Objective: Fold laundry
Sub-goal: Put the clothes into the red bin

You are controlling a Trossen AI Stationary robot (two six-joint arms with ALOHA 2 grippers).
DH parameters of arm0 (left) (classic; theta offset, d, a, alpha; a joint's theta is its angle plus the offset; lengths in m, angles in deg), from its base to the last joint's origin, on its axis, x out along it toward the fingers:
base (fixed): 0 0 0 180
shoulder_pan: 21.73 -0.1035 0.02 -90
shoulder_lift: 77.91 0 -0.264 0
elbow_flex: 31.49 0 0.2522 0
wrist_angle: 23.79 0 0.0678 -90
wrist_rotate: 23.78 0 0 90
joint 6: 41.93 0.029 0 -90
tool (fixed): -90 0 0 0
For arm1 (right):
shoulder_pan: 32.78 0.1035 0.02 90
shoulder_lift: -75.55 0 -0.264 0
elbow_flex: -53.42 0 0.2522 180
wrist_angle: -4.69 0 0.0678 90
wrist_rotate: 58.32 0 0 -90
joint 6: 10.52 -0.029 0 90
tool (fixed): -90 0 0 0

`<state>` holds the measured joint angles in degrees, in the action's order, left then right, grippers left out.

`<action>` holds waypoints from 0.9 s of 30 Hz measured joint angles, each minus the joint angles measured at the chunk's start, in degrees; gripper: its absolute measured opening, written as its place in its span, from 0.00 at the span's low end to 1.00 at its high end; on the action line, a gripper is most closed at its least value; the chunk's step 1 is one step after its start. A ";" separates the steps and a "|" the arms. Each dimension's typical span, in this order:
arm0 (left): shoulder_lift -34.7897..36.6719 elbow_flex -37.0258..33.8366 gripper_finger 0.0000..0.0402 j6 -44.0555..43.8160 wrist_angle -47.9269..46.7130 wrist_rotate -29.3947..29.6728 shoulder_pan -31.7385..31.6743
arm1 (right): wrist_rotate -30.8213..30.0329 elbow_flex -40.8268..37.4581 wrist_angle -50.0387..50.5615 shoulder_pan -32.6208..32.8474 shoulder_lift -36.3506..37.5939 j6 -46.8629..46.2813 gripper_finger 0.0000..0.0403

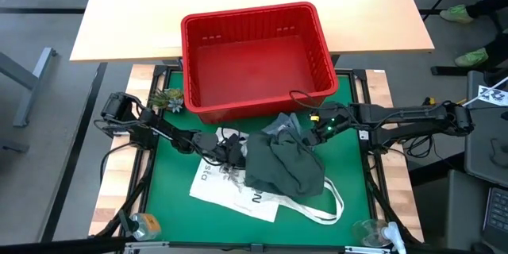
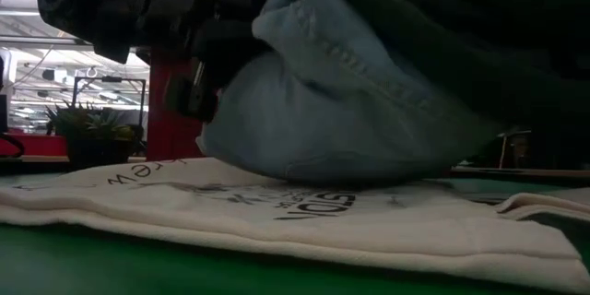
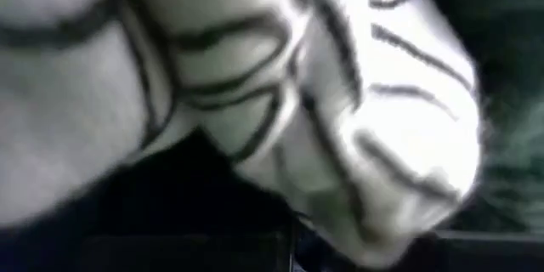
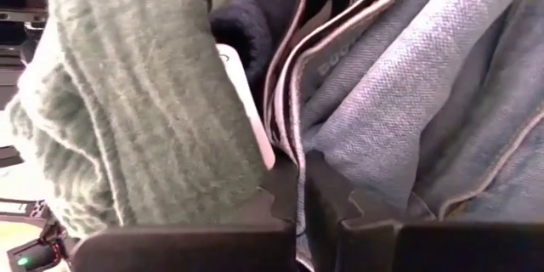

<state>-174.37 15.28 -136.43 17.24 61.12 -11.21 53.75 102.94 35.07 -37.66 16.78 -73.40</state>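
Nearest the low camera, we are seeing the tote (image 2: 304, 217) lying flat on the green tabletop (image 1: 171, 178), with the denim (image 2: 341, 111) resting on it. From above, the laundry pile (image 1: 282, 163) is sitting at the tabletop's middle, olive garment (image 1: 287, 168) on top, just in front of the red basket (image 1: 254, 51) at the far edge. We are reaching in with the left gripper (image 1: 230, 152) from the left side, jaws nearly shut on the leaf-print white cloth (image 3: 340, 119). Our right gripper (image 1: 305, 127) is coming from the right, jaws pinched shut on the pile's cloth, between a green knit (image 4: 136, 110) and the denim.
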 joint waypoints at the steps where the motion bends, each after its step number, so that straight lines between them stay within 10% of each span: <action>1: 0.00 0.04 0.05 0.20 0.76 0.23 0.00 | 0.00 0.31 -0.02 0.00 0.00 0.00 0.01; 27: 0.11 9.38 0.06 5.92 0.71 -0.43 -0.48 | -0.46 8.14 -0.09 0.02 0.07 0.35 0.02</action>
<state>-174.26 24.66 -130.51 17.96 60.69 -11.69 53.29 111.08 34.98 -37.64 16.85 -73.04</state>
